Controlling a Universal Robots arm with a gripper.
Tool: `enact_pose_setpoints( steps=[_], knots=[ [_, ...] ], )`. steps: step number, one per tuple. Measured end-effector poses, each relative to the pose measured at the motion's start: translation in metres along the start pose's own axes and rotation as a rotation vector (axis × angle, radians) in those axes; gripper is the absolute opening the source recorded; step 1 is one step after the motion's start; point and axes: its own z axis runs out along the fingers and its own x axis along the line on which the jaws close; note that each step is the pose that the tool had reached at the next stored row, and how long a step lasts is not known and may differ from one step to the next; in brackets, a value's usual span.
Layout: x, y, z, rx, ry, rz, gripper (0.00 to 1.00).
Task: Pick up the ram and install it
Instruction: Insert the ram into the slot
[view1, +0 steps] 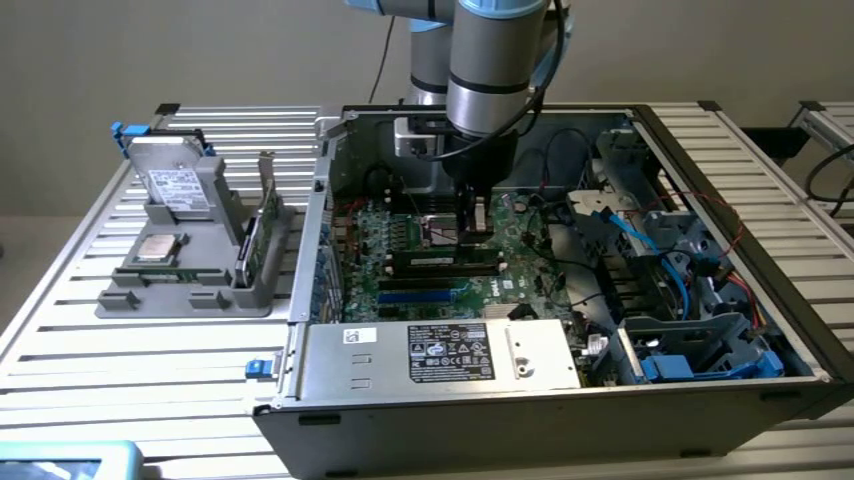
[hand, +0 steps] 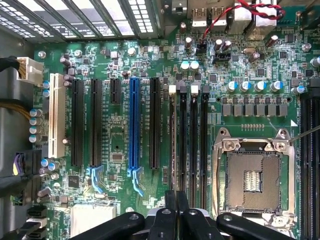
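Gripper (hand: 176, 196): mine, pinched narrow, empty as far as I see, above motherboard (hand: 115, 135) slots. Ram (view1: 247, 250): apparently on edge in the tray (view1: 147, 300), table (view1: 80, 330) edge at the exterior view's left. Light, stiff, fragile; I'd pinch its flat faces mid-length.

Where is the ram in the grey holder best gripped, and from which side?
Take the ram by its upper long edge, near the middle, from straight above: it stands on edge in the grey holder, whose slot covers its lower edge.
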Motion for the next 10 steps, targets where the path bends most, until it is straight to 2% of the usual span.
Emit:
enact_pose_setpoints(
  steps=[10],
  knots=[
    [0.0003, -0.0001, 0.0009, 0.0000, -0.0002, 0.000, 0.12]
  ],
)
